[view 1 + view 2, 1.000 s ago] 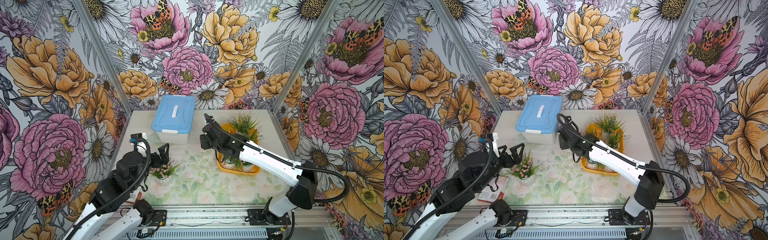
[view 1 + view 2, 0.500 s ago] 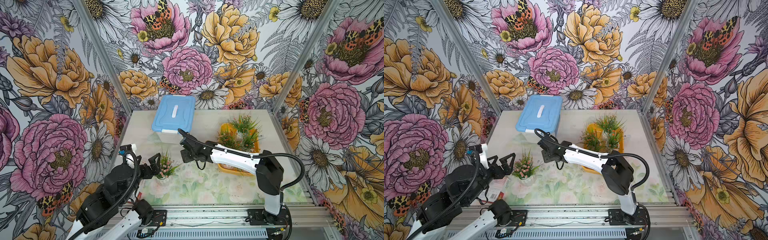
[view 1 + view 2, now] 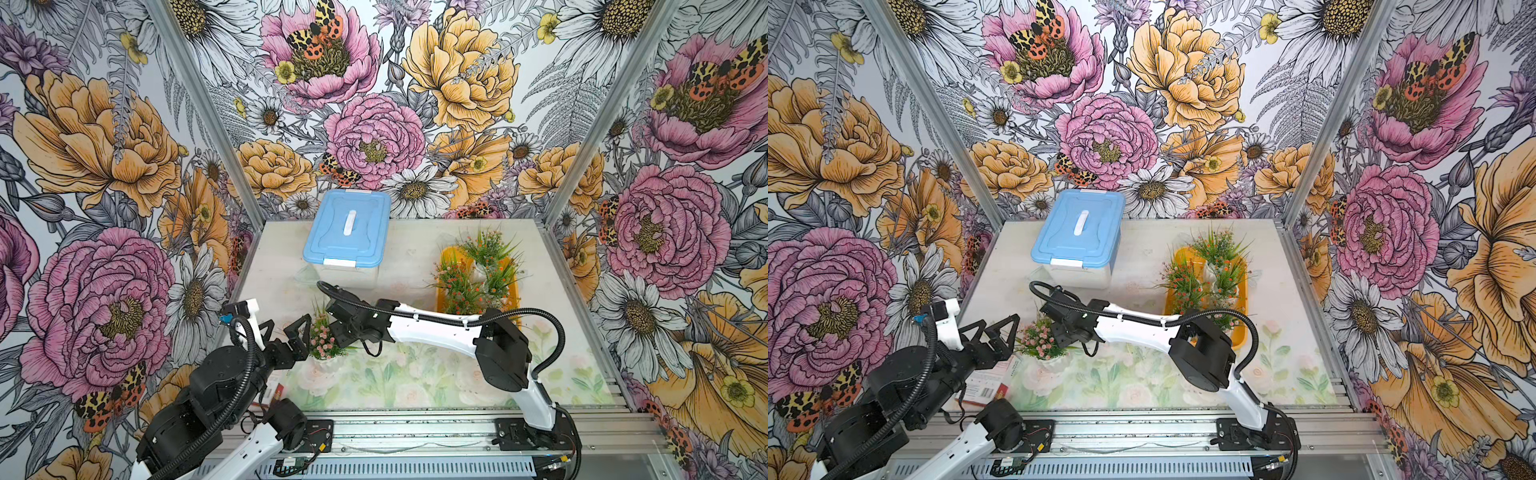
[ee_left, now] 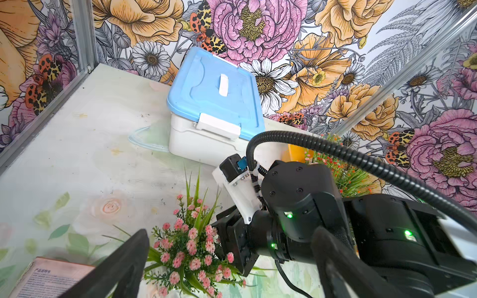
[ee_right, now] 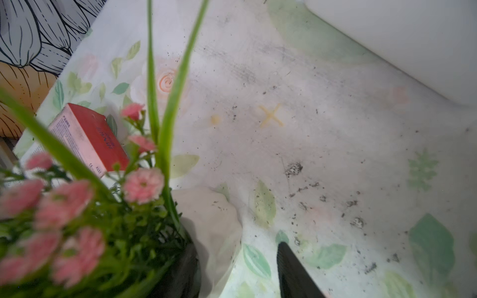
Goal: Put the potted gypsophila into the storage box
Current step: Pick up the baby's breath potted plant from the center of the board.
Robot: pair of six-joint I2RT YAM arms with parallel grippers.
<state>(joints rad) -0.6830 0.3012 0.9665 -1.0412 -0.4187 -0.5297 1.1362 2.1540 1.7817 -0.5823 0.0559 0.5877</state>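
Observation:
The potted gypsophila (image 3: 322, 341) (image 3: 1040, 341), pink flowers in a small white pot (image 5: 209, 222), stands on the table near the front left. My right gripper (image 3: 336, 337) (image 3: 1059, 332) (image 5: 236, 247) reaches across from the right. Its jaws straddle the pot, and a gap shows between the pot and one finger (image 5: 294, 271). The other finger is half hidden behind the leaves. My left gripper (image 3: 297, 332) (image 4: 231, 232) stands wide open just left of the plant, holding nothing. The storage box (image 3: 448, 254) (image 3: 1239, 332), a yellow-orange tray, sits at the right with other potted plants in it.
A translucent box with a light-blue lid (image 3: 347, 230) (image 3: 1077, 228) (image 4: 214, 93) stands at the back, behind the plant. A small red and pink carton (image 3: 988, 380) (image 5: 87, 136) lies at the front left next to the pot. Walls close in three sides.
My right arm has swung left from the tray across the table to the pink plant, its jaws narrowing. My left arm drew back a little, still open.

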